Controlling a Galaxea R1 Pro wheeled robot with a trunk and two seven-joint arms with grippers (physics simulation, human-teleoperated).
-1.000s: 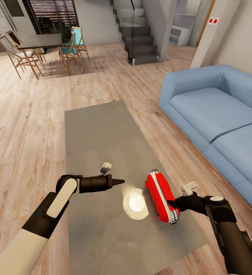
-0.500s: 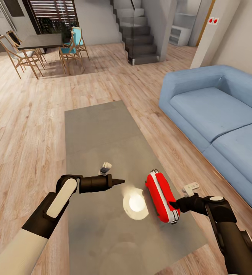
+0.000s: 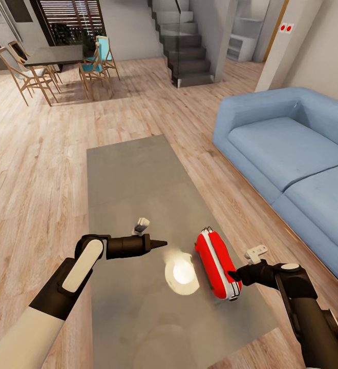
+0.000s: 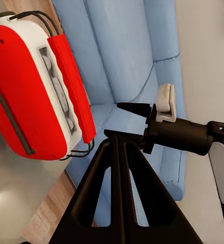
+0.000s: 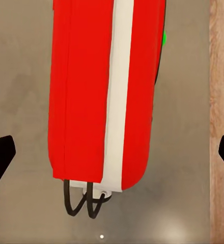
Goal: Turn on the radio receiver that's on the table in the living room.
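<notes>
The red radio receiver lies on the grey-brown table near its right edge, white trim and thin handle showing. From the left wrist view, the radio shows its dial strip. My right gripper sits at the radio's near right end and is open. In the right wrist view, its fingertips stand wide on both sides of the radio, which has a small green patch on one edge. My left gripper hovers over the table left of the radio, shut to a point, empty.
A blue sofa runs along the right of the table, with a narrow strip of wooden floor between. A bright glare spot lies on the tabletop beside the radio. Far back stand a dark dining table with chairs and stairs.
The right gripper has shifted by a hair at the radio's near end. Nothing else has moved.
</notes>
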